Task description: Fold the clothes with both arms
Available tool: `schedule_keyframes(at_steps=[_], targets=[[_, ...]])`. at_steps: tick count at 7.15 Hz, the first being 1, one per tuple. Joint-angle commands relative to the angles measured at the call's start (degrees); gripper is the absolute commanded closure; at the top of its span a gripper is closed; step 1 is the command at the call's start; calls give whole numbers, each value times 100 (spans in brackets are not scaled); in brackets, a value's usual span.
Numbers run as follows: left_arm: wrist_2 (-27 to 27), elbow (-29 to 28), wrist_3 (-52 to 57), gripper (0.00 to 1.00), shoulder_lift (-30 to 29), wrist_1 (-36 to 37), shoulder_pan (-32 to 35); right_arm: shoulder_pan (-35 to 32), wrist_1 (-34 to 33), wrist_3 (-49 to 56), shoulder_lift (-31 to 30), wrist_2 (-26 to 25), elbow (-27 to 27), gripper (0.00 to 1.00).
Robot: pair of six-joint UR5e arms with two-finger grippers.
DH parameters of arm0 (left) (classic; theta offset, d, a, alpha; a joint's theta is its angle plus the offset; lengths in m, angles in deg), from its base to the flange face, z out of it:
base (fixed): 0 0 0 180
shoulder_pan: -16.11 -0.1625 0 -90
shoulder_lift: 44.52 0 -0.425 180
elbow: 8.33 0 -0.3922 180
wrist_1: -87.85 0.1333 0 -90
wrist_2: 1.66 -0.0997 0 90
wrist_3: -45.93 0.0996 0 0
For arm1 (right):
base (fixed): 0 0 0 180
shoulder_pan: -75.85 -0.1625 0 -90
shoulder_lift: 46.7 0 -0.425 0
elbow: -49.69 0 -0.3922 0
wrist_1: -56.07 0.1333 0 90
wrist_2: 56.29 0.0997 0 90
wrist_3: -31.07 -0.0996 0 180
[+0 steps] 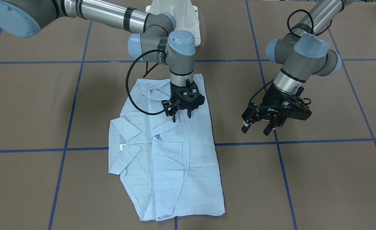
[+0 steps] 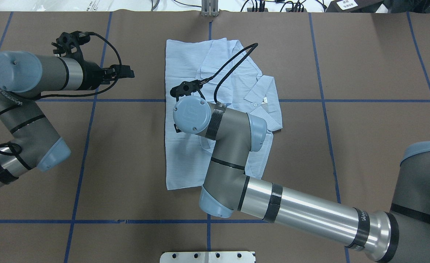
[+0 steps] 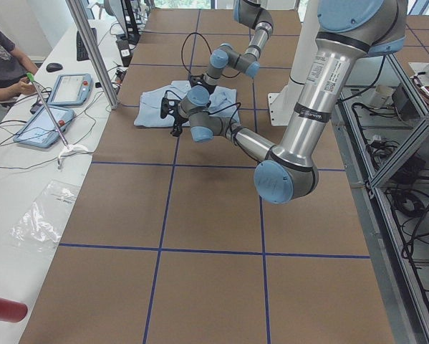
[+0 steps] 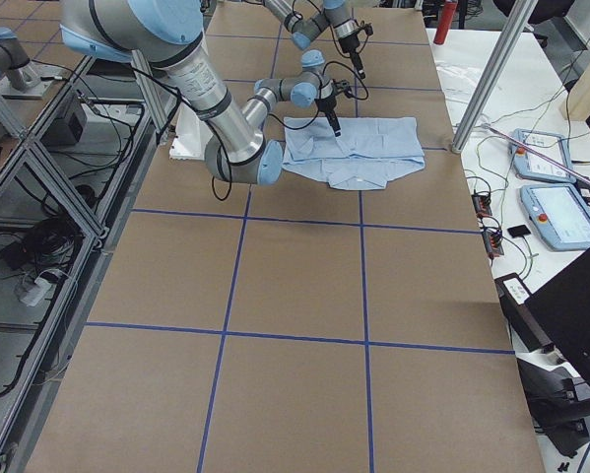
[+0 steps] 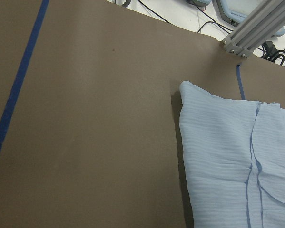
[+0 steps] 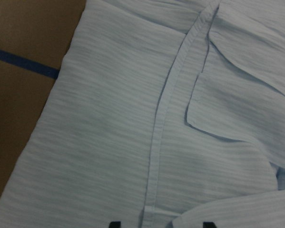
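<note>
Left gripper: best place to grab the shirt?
Probably the straight long edge of the shirt facing the left gripper, near a corner, coming in low from the robot's left. That edge lies flat and uncovered, and the right gripper is over mid-shirt.

Shirt [image 3: 151,111] on table [image 3: 207,236], far arm [image 3: 225,61] above

Can't see right black two-finger claw [image 1: 181,117] from overhead: buried under own grey wrist w/ light blue cap [image 2: 191,116]. Also lose mid part of thin light blue striped shirt [image 2: 182,62] beneath it. Right wrist cam: only two dark claw tips [image 6: 114,223] at btm edge. Left wrist cam: shirt cropped at right & btm. Side views: too small to read jaws.
</note>
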Motion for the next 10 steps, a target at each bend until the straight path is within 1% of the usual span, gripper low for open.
schedule_keyframes(at_steps=[1, 3, 4, 6, 7, 8, 9, 10], targets=[[-9, -63, -7, 0, -32, -40, -5, 18, 2, 125, -38, -45, -93, 34], [-9, -159, 2, 0, -50, -57, -5, 44, 2, 125, -29, -71, -129, 34], [-9, -160, -7, 0, -59, -58, -13, 44, 2, 116, -20, -71, -129, 36], [-9, -195, -7, 0, -67, -58, -22, 44, 2, 133, -20, -71, -129, 59], [-9, -195, -7, 0, -67, -58, -22, 44, 10, 142, -20, -71, -129, 69], [-9, -195, -7, 0, -76, -58, -22, 44, 10, 142, -29, -71, -120, 75], [-9, -195, -15, 0, -85, -58, -22, 36, 19, 160, -38, -63, -103, 76], [-9, -195, -7, 0, -85, -58, -22, 36, 19, 177, -46, -71, -76, 82]])
